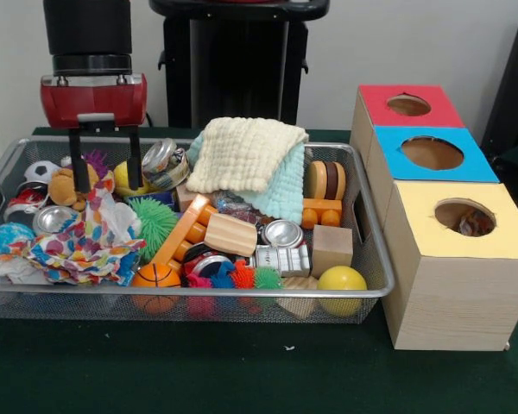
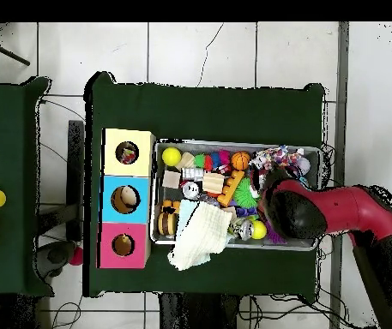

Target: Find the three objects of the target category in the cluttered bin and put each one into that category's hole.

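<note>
Red arm tilted over wire bin (image 1: 0, 177) left end, jaws (image 1: 104, 172) apart, empty, above teddy (image 1: 65, 185).

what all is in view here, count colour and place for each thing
wire mesh bin: 1, silver, on the green table, left of the boxes
wooden boxes with round holes: 3, red top, blue top, yellow top, in a row right of the bin
cream knitted cloth: 1, over a pale blue cloth, bin's far middle
yellow balls: 2, bin's near right corner and far left, beside the plush toy
small basketball: 1, orange, near edge
green spiky ball: 1, left of centre
plain wooden cube: 1, tan, right side
metal cans: several, silver, one at centre
patterned cloth: 1, multicolour, left side
brown plush toy: 1, far left
claw: 1, red body with black fingers, open, over the bin's far left
</note>
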